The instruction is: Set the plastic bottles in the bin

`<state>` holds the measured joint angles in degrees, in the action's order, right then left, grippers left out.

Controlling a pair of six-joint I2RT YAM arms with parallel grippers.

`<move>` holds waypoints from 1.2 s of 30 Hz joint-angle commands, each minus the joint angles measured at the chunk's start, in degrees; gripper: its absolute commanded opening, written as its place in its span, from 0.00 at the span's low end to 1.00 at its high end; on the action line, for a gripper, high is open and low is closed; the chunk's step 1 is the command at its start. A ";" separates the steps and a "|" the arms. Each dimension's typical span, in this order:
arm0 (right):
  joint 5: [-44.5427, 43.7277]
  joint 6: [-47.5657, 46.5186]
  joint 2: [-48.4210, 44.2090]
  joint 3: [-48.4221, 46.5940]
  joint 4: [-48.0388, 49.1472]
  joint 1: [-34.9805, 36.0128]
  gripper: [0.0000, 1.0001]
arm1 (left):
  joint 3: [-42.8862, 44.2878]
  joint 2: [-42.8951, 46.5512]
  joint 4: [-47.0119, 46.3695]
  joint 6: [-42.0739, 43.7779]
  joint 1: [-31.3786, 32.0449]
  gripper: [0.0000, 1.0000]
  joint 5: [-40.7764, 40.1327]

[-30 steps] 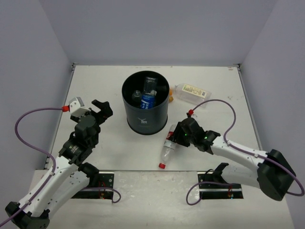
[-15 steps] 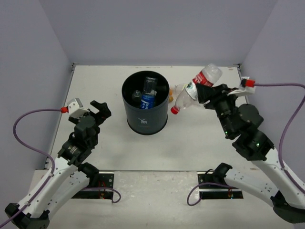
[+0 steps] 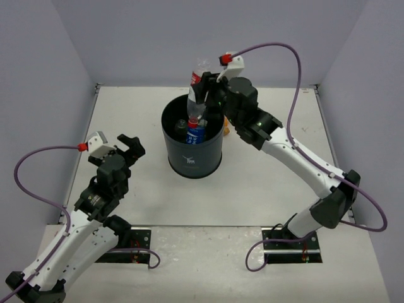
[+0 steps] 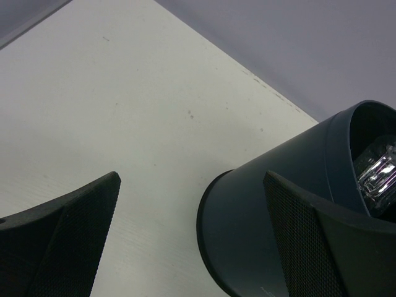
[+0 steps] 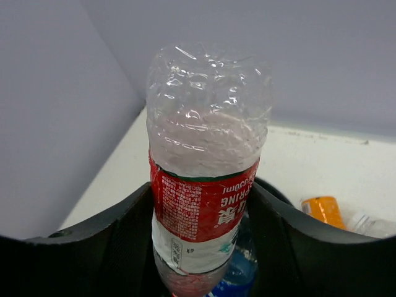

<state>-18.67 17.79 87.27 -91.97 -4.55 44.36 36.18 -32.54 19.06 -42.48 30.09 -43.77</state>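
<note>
Top view, right tool (image 3: 203, 96): it pinches the red-labelled bottle (image 3: 197, 71), cap down, over the mouth of the bin (image 3: 189, 161).
Top view, left tool (image 3: 123, 146): spread and holding nothing, apart from the bin on the bench (image 3: 126, 107).
Left wrist: the fingers are wide. The bin wall is just ahead, with a clear bottle (image 4: 374, 173) glinting inside.
Right wrist: the fingers (image 5: 117, 235) flank the red label. A blue-labelled bottle (image 5: 232, 281) lies below in the bin, and an orange bottle (image 5: 323, 210) lies outside, to the right of it.
My release: I judge the neck is within the rim, so I would open without swinging and let the bottle drop clear of the wall.
</note>
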 commanded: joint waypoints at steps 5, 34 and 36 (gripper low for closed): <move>6.85 -2.62 -2.51 -0.81 -1.74 0.15 0.99 | 2.25 -0.96 -0.35 -0.59 0.06 1.00 -2.16; 36.24 0.23 41.24 -40.81 -25.13 -27.31 0.99 | 4.51 -5.09 1.06 -1.12 0.15 1.00 -2.29; 36.79 0.17 45.77 -41.59 -24.11 -27.23 0.99 | 4.51 -5.69 0.92 -1.44 0.15 1.00 -2.29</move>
<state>12.84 20.52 124.97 -128.49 -23.94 16.93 38.48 -37.29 19.56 -42.51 30.09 -43.95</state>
